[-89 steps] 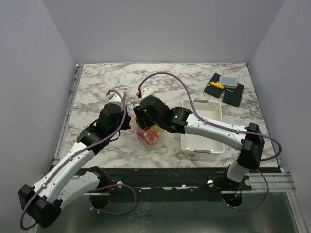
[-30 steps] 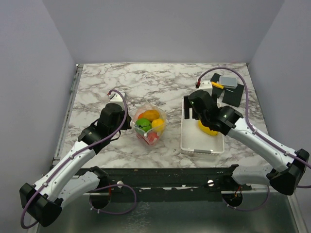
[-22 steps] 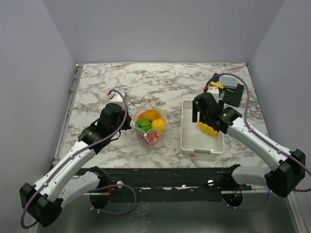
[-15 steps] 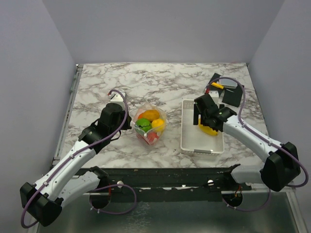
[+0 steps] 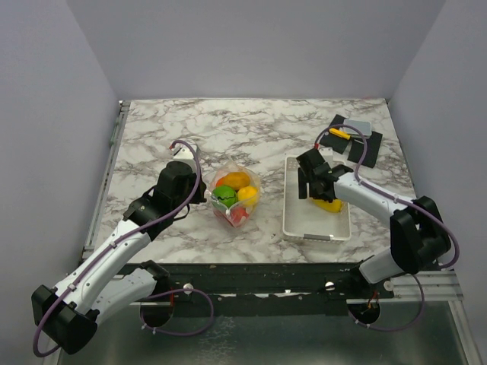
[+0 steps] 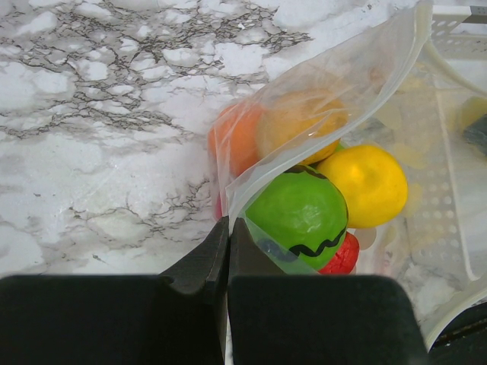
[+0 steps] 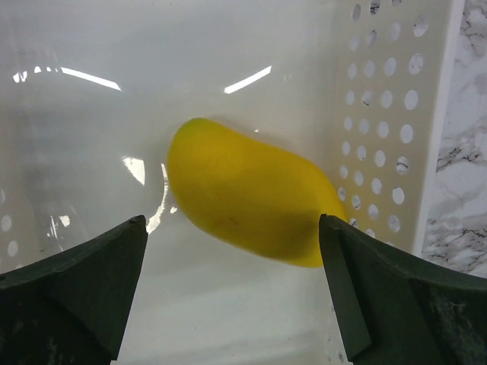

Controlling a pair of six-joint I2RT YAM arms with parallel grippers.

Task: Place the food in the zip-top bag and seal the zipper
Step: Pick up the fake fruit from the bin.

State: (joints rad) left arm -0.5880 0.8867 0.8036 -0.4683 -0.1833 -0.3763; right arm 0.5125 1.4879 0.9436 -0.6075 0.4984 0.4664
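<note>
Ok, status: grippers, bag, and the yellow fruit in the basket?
Left gripper shut on zip-top bag edge, mouth open. Right gripper open, poised over yellow fruit in white basket, not gripped. Nothing in the way.

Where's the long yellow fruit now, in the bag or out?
Out. The yellow fruit lies in the white basket, below the open right gripper; the zip-top bag stands apart, holding other fruits.

white slotted basket | black mats far right (grey box on top) | marble table
</note>
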